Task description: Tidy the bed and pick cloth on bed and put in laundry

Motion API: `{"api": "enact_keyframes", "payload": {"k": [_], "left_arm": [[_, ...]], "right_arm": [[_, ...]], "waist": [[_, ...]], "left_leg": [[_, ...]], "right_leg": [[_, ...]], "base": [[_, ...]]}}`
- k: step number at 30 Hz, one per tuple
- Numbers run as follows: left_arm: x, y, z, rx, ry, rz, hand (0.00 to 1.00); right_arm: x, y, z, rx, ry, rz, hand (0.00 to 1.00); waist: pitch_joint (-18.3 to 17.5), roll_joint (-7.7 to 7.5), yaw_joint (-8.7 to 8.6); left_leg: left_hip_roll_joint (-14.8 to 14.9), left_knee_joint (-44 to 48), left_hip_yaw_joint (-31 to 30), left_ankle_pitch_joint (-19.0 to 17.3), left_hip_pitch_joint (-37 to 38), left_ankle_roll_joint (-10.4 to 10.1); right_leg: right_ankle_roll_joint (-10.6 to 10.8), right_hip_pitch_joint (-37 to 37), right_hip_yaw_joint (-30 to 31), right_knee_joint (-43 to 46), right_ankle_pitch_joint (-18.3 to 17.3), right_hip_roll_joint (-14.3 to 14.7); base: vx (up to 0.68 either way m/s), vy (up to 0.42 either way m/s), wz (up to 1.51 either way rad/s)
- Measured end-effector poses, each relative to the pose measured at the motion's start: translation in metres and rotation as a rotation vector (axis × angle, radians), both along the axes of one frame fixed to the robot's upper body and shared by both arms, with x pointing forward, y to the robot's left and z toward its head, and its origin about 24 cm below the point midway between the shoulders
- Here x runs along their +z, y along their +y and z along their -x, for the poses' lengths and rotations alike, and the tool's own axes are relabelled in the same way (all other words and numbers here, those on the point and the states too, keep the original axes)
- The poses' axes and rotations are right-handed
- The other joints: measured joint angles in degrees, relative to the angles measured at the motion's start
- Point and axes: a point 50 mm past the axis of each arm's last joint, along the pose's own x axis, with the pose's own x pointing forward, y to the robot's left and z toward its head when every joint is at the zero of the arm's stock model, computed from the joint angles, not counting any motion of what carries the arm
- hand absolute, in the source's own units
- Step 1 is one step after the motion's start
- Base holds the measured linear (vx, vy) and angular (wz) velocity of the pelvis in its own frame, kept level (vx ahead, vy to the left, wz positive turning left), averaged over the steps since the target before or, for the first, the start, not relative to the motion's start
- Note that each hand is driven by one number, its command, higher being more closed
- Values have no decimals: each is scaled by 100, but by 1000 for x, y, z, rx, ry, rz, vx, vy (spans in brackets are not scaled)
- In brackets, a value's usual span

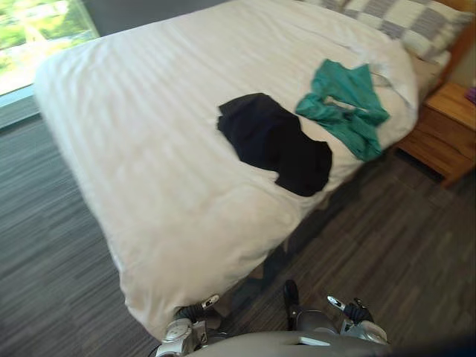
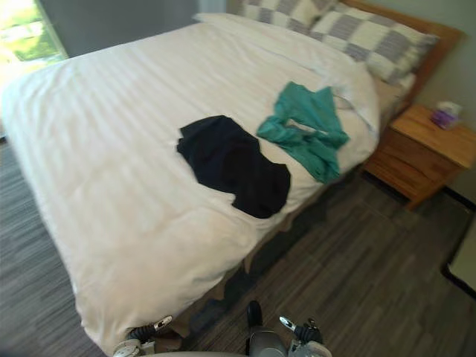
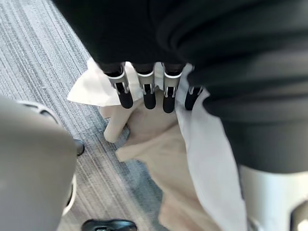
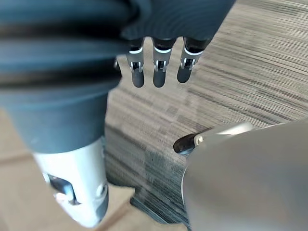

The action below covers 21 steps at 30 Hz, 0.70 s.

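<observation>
Bed (image 1: 134,156): white duvet (image 2: 111,163).
Black cloth (image 1: 275,141): flat on bed, near side edge.
Teal cloth (image 1: 346,104): crumpled on bed, just headward.
Left hand (image 3: 148,94): fingers straight, empty, at bed's foot corner.
Right hand (image 4: 159,72): fingers straight, empty, beside bed.

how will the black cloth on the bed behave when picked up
Probably floppy: the black cloth lies flat and creased on the bed, so should drape when lifted. Looks thin, so likely light, bunching if pushed.
</observation>
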Motion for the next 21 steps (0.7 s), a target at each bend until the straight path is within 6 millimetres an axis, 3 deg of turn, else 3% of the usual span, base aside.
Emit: {"api": "enact_keyframes", "payload": {"k": [2, 3, 4, 6, 7, 8, 9, 10, 11, 12, 14, 17, 19, 21], "left_arm": [[0, -1, 2, -3, 1, 1, 0], [0, 0, 2, -4, 1, -2, 0], [1, 5, 1, -4, -10, -18, 0], [2, 12, 0, -4, 0, -34, 0], [0, 10, 6, 1, 20, -31, 0], [-1, 10, 5, 4, 23, -38, 0], [0, 15, 4, 1, 29, -52, 0], [0, 19, 9, -5, 45, -63, 0], [-1, 28, 21, -7, 73, -86, 0], [-3, 30, 30, -6, 104, -90, 0], [-5, 30, 37, -11, 143, -85, 0], [-6, 35, 54, -15, 180, -99, 0], [-6, 37, 58, -12, 189, -104, 0], [-5, 42, 63, -11, 202, -118, 0]], "right_arm": [[0, 1, 1, -13, -6, -4, 0], [-1, 2, 3, -13, 1, -5, 0], [-4, 8, 8, -12, 22, -23, 0], [-5, 13, 8, -6, 26, -32, 0], [-5, 10, 5, 0, 30, -26, 0], [-2, 0, -2, -30, 14, -11, 0], [-1, -4, -2, -47, 9, 0, 0], [-1, -6, 0, -49, 11, 6, 0], [-4, -4, 9, -51, 40, 3, 0], [-5, 0, 11, -45, 47, -4, 0], [-5, -4, 11, -24, 49, 16, 0], [-6, -2, 16, 9, 75, 29, 0], [-7, -1, 16, 12, 79, 29, 0], [-8, 0, 18, 14, 88, 25, 0]], "waist": [[10, 89, -73], [-22, 30, -73], [-89, -180, -30], [-100, -251, -17], [-154, -105, 49], [-71, 63, 116], [-10, 34, -60], [-19, 36, -108], [-72, -92, -81], [-80, -70, -17], [-98, 44, -26], [-174, 1, -20], [-177, -47, -7], [-174, -149, 15]], "left_leg": [[184, -35, 126, 59, 145, -113], [185, -37, 155, 65, 178, -157], [56, -5, 200, 35, 189, -238], [17, -12, -51, 53, -2, 89], [-56, -251, -402, 79, -217, 223], [111, -314, -108, 200, -266, -64], [120, -198, 116, 221, -257, -71], [118, -187, 152, 231, -189, -88], [70, -102, 335, 204, -101, -142], [109, 6, 430, 196, -118, -163], [371, 199, 489, 300, -202, -121], [340, -81, 575, 523, -200, -205], [321, -123, 577, 512, -179, -243], [307, -82, 734, 483, -81, -286]], "right_leg": [[38, -31, -399, 1069, -431, -109], [58, 29, -459, 1204, -524, -132], [194, 131, -433, 969, -747, -79], [229, 181, -83, 217, -402, 237], [441, 328, 150, -669, -20, 450], [-104, 16, -353, 148, -682, 421], [-25, -120, -878, 1524, -1450, -108], [55, -4, -1079, 1729, -1616, -332], [342, 344, -1264, 1549, -1568, -652], [394, 467, -1196, 1206, -1548, -447], [262, 712, -1032, 447, -1092, -28], [253, 1199, -669, -941, -517, 378], [260, 1436, -484, -1677, -146, 500], [270, 1482, -213, -1805, -25, 519]], "base": [[44, -83, -41], [100, -114, -47], [63, -142, -87], [-38, -152, -129], [-159, -91, -156], [-155, -99, -160], [-24, -77, -97], [102, -118, -76], [121, -141, -94], [107, -188, -99], [34, -179, -77], [-64, -92, -57], [-87, -26, -51], [-163, 21, -48]]}}
